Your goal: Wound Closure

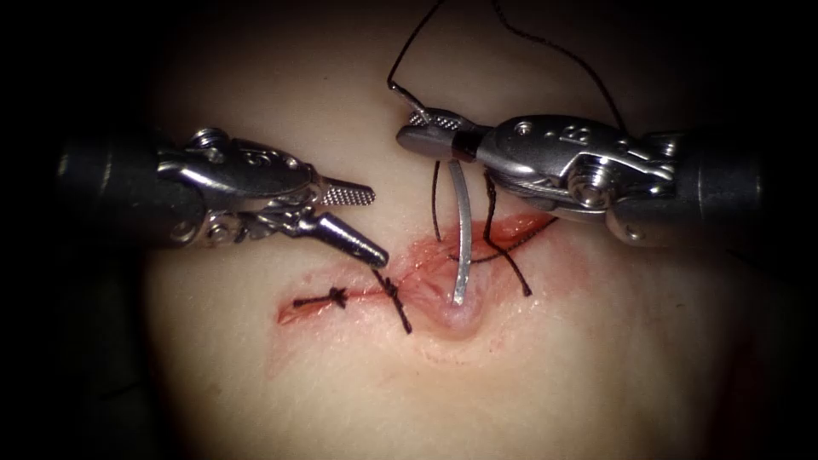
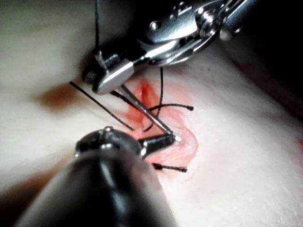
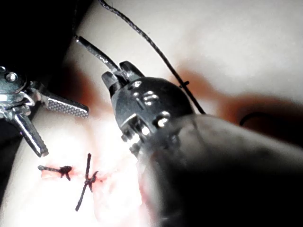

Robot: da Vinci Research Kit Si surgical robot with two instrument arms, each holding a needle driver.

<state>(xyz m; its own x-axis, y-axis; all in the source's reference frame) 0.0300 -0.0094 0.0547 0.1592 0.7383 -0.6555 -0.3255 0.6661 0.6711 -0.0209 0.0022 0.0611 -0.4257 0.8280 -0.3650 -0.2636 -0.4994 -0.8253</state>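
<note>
- The right tool (image 1: 426,129) comes in from 3 o'clock, its jaws clamped on the needle (image 1: 461,230) near its thread end.
- The needle hangs from those jaws toward 6 o'clock, and its tip sits in the tissue (image 1: 596,366) at the cut (image 1: 400,290), where the flesh bulges a little around it.
- The thread (image 1: 545,38) runs up from the right tool's jaws toward 12 o'clock and loops off over the tool's body.
- The left tool (image 1: 375,226) reaches in from 9 o'clock with its jaws apart and holding nothing; the lower jaw's tip is just above the cut, close to a knot.
- Two tied stitches (image 1: 388,290) lie across the cut at the 9 o'clock side of the needle, their cut ends sticking out.
- More dark thread ends (image 1: 511,264) cross the cut at the 3 o'clock side of the needle, under the right tool.
- Red fluid (image 1: 520,230) stains the tissue along the cut.
- From the left wrist, the needle (image 2: 147,116) slants from the right tool (image 2: 111,75) down to the wound, beside the left tool's jaw.
- From the right wrist, the left tool (image 3: 54,125) shows its jaws spread, above the two stitches (image 3: 87,177).
</note>
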